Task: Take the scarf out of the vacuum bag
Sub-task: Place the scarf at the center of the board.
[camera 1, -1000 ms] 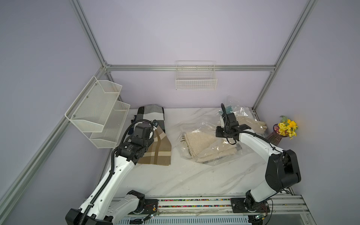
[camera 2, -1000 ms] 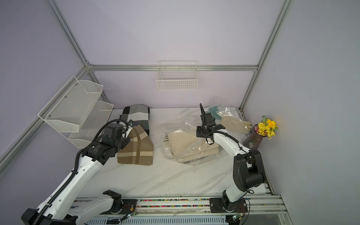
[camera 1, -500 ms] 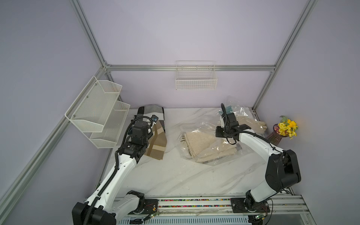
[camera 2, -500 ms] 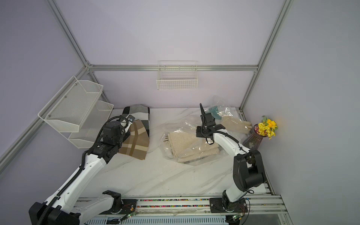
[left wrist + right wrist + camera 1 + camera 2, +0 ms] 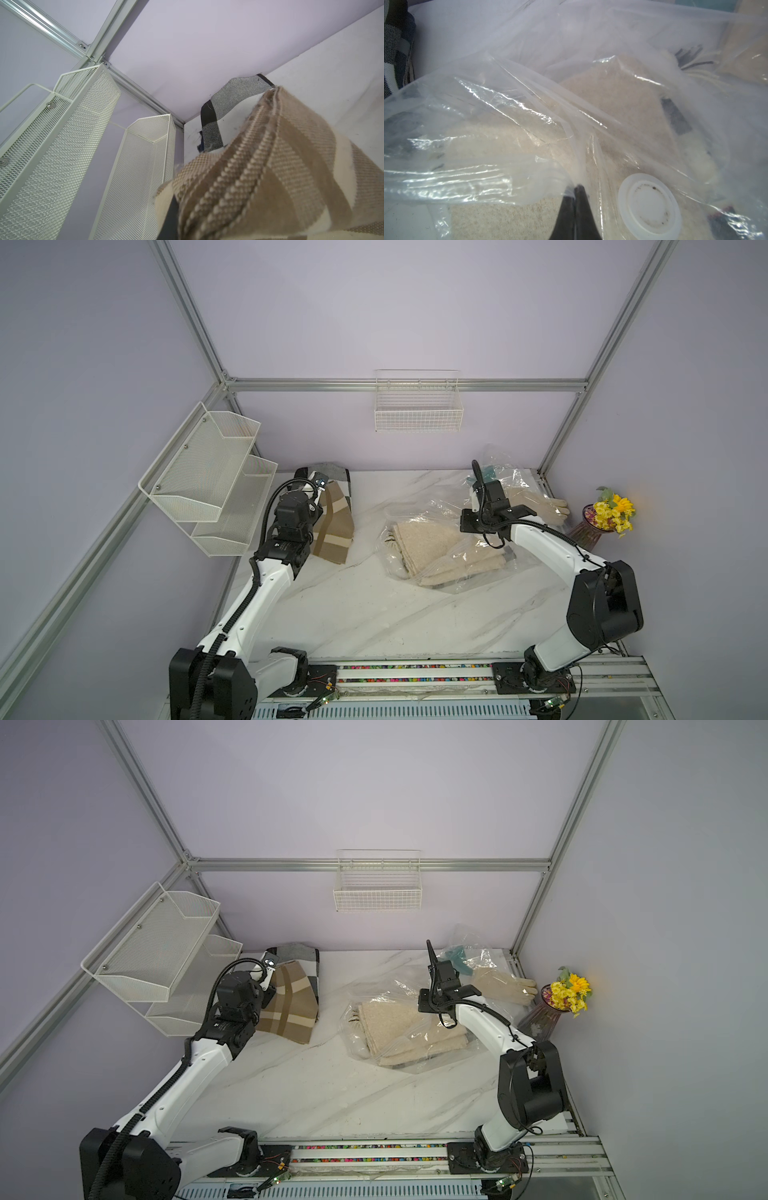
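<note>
Left gripper: far-left back corner of table, beside mesh shelf. Clamped shut on one end of tan scarf. Fingers buried under cloth in left wrist view, folds of scarf bunched right at the lens.

Tan scarf: fully outside bag, well apart from it. Top end lifted, rest draping down over the edge of grey check cloth. Can't tell whether lower edge touches table.

Right gripper: tips pressed together, pinching a fold of bag film. Valve cap just beside tips.

Bag: centre-right of table, crumpled, with folded beige cloth inside.

Behind it: smaller clear bag with teal item, gloves, and flowers at right wall.
</note>
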Controlling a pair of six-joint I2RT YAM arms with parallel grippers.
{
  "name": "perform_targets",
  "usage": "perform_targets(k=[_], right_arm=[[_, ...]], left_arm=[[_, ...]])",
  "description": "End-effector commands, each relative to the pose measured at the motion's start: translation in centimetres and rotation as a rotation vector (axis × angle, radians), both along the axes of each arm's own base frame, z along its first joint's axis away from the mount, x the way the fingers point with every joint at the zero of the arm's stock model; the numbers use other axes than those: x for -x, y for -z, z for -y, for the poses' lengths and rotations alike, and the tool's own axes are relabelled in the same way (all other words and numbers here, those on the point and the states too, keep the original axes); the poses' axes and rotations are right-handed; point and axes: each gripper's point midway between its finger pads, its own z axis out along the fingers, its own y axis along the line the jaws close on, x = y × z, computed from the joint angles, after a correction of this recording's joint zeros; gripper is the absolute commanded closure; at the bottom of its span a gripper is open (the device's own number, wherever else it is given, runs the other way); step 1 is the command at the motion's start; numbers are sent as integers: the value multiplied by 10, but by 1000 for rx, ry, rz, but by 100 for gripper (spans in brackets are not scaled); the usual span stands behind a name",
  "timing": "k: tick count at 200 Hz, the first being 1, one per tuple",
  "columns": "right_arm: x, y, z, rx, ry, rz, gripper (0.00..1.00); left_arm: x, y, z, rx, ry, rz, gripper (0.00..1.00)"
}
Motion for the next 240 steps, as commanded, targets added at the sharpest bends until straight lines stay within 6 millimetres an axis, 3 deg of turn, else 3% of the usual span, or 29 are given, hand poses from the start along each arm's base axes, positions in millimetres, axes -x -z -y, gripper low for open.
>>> perform_targets(k=[1,57,119,124,157,240], right_arm=[[-5,-7,6,-2,25,28,100],[-8,-2,6,3,27,17,100],[-12,4,4,10,22,4,100],[-12,4,5,10,23,4,100],[-13,5,4,13,20,0,100],[-14,10,4,20,14,-10,100]], left_arm=[[-12,-51,1,62,7,214,100],[-32,-67,-7,132,3,328,100],[-67,-63,-11,185,6,342,100],[-76,-49,-12,189,2,314,100],[-97,-39,-17,215,-7,307,100],[-150,-30,-30,253,-29,315,100]])
